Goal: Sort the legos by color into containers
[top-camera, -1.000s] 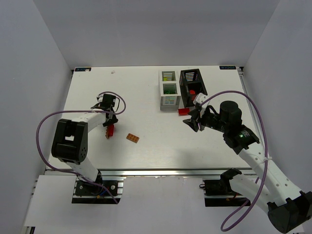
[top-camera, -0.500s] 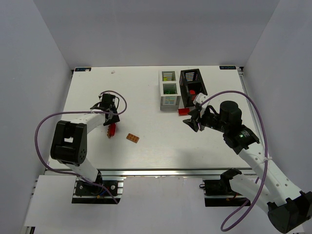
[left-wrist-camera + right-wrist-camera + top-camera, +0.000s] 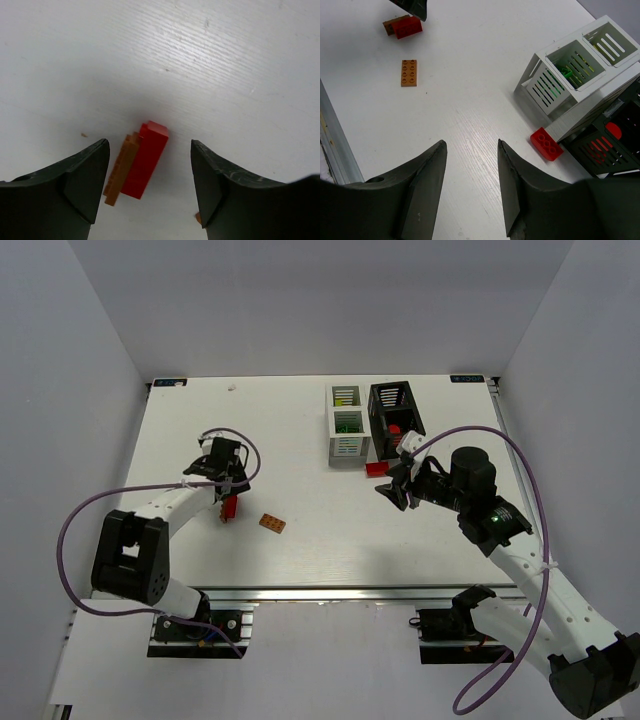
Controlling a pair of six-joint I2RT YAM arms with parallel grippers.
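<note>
Left tool (image 3: 149, 150) is hanging released low over the desk (image 3: 300, 440), its two dark, scuffed fingers (image 3: 75, 185) standing apart on either side of a red brick (image 3: 145, 165) without touching it. That brick is lying on its side with a thin orange piece (image 3: 120, 172) lying flat against it; whether the two are clipped together or only resting side by side I cannot tell. Judging by this, the step in hand is dealing with that mixed pair, and the next move is calling for a closing squeeze on the red brick alone, or a parting of the two first, since they are going by colour to different places. Right tool (image 3: 471, 145) is also hovering released and carrying nothing, near the white box (image 3: 545, 87) and the black box (image 3: 392, 386). A second red brick (image 3: 546, 144) is lying at the foot of the boxes, and a flat orange brick (image 3: 409, 73) is sitting studs-up on the open desk. All the bricks are looking like hard, glossy, sharp-cornered plastic, likely slippery between smooth fingers. Both boxes are showing slatted walls, with green pieces glimpsed in the white one and red in the black one, while the desk is showing a fine brushed white grain
</note>
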